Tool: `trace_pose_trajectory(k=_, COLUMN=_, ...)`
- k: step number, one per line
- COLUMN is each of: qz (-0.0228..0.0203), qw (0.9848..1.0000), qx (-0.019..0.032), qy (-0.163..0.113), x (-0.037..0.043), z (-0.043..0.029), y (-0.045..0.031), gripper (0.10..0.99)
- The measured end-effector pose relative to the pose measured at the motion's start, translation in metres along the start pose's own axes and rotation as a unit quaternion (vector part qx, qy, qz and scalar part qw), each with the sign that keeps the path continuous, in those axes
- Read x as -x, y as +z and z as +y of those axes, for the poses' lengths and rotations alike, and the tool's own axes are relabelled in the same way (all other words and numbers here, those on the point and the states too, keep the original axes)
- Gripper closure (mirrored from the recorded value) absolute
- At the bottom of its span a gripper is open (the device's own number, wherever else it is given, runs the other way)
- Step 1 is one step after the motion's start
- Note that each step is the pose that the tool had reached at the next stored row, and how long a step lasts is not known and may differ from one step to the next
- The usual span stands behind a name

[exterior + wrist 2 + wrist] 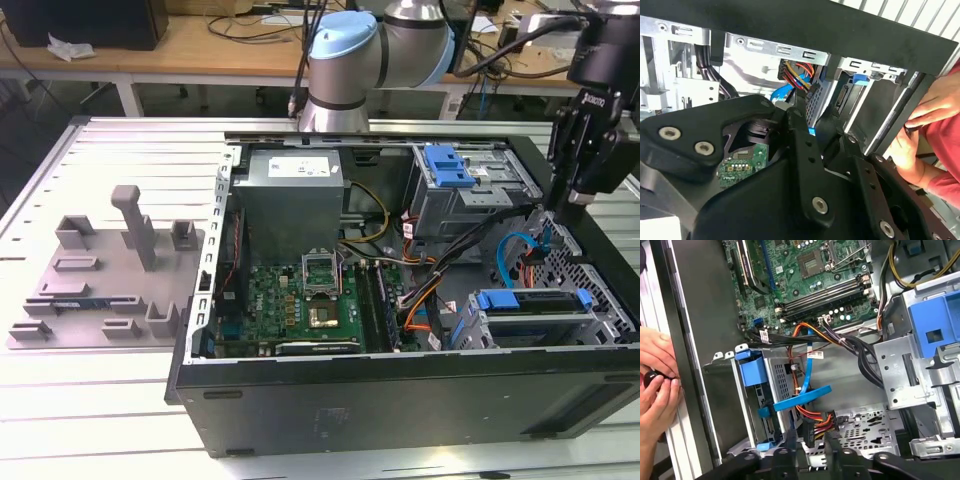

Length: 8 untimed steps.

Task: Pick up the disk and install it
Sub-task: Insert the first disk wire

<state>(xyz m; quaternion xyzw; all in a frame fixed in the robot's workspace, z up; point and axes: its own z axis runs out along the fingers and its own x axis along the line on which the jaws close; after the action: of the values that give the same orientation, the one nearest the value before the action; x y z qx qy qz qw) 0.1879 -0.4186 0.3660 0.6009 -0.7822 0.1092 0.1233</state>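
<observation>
Arm poised over the drive-bay end of an open computer case

The arm reaches in from the table's far edge, and the gripper (578,198) points down at a slight tilt above the corner of the computer case (400,395) at the exterior view's right. Nothing shows in its grasp, and the claw is partly open. The case lies on its side on the table (120,400), holding a green motherboard (300,295), a grey power supply (295,195), an upper drive cage (470,200) topped by a blue latch (447,165), and bundled cables (850,342). The disk (527,301) sits in its blue carrier inside the lower cage (600,315) at the case's near corner, below and nearer than the gripper. A person's hands (657,382) are out beyond the case's rim beside that cage. A grey fixture tray (100,285) lies near the table's edge at the exterior view's left.
</observation>
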Motion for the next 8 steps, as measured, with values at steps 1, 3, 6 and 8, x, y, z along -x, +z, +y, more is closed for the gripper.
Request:
trace_pose_trajectory(k=1, qz=0.0014, qw=1.0, qx=-0.0003, qy=0.0, x=0.001, z=0.0001, y=0.0021, gripper=0.733)
trace_pose_trajectory(k=3, qz=0.0041, qw=1.0, qx=-0.0007, qy=0.0, x=0.0024, z=0.0002, y=0.0057, gripper=0.733)
trace_pose_trajectory(k=6, qz=0.0057, qw=1.0, qx=-0.0008, qy=0.0, x=0.0035, z=0.0, y=0.0086, gripper=0.733)
trace_pose_trajectory(k=8, qz=0.0064, qw=1.0, qx=-0.0004, qy=0.0, x=0.0037, z=-0.0006, y=0.0088, gripper=0.733)
